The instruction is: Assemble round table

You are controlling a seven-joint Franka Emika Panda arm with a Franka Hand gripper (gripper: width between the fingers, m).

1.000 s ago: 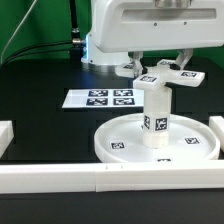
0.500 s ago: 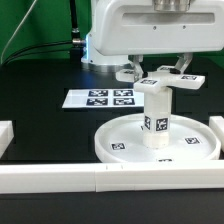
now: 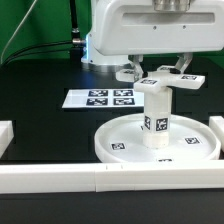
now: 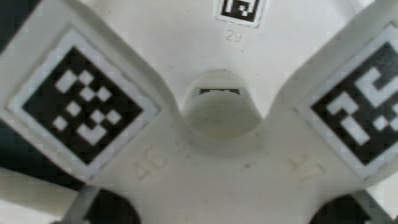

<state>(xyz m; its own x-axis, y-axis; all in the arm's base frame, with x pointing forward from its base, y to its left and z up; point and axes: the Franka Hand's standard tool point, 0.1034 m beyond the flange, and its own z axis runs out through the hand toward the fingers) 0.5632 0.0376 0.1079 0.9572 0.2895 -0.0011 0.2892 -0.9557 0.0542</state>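
The large round rimmed disc (image 3: 120,140) lies flat on the black table. The short thick cylinder post (image 3: 157,122) stands upright at its centre. The cross-shaped piece (image 3: 168,82) sits level on top of the post. My gripper (image 3: 158,72) comes down from above and is shut on the cross-shaped piece, one finger on each side. In the wrist view the cross-shaped piece (image 4: 214,120) fills the frame with two tagged arms, and my gripper (image 4: 214,205) shows only dark fingertips (image 4: 89,200) at the edge. The post's joint under the cross is hidden.
The marker board (image 3: 100,98) lies flat behind the disc toward the exterior view's left. Long white border rails (image 3: 90,182) run along the front, with a short one (image 3: 5,135) at the left edge. The robot base (image 3: 105,50) stands at the back.
The cross-shaped piece has turned a little in my gripper and settled slightly lower onto the post's top. The disc and the post have not moved.
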